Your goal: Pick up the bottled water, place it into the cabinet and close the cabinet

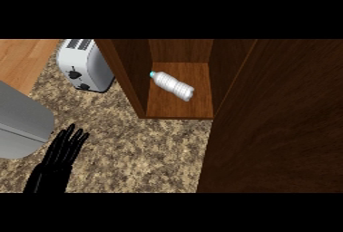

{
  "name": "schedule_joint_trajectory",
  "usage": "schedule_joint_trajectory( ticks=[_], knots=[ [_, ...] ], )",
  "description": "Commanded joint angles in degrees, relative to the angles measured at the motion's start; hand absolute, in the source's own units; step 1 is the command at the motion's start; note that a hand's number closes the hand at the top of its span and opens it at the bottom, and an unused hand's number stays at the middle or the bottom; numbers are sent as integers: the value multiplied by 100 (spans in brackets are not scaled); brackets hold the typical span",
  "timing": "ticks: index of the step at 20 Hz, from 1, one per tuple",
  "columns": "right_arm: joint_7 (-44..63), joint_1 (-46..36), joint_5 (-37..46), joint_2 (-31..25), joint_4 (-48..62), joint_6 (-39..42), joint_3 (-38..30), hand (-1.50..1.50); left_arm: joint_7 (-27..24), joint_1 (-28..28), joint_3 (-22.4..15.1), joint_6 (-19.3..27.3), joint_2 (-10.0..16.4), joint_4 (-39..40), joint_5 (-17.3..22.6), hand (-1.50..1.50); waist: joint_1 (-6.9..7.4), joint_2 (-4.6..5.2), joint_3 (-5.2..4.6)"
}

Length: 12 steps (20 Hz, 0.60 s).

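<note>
Down at the lower left, the left hand (59, 156) lies over the speckled table (134, 145), its fingers (72, 138) straight and spread, holding nothing. The lower edge cuts off its forearm. The bottled water (173, 85) lies on its side inside the cabinet (130, 68), blue cap toward the left wall. The open cabinet door (281, 127) hides everything to the right. I can't read any writing on the bottle.
</note>
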Motion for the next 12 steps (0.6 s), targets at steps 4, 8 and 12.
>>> schedule_joint_trajectory(
  ticks=[4, 8, 12],
  knots=[
    [555, -463, 1164, -8, -1398, -797, 1175, 150, -129, 455, 564, -342, 768, -350, 109, -150, -23, -41, -21],
    [559, -1248, 1526, 239, -996, -1274, 1971, 150, -152, 713, 568, -321, 806, -686, 106, -150, 33, -38, -21],
    [701, -2127, 1742, 365, -502, -1683, 2628, 150, -262, 954, 734, -501, 1010, -849, 165, -150, 95, -55, -29]
  ],
)
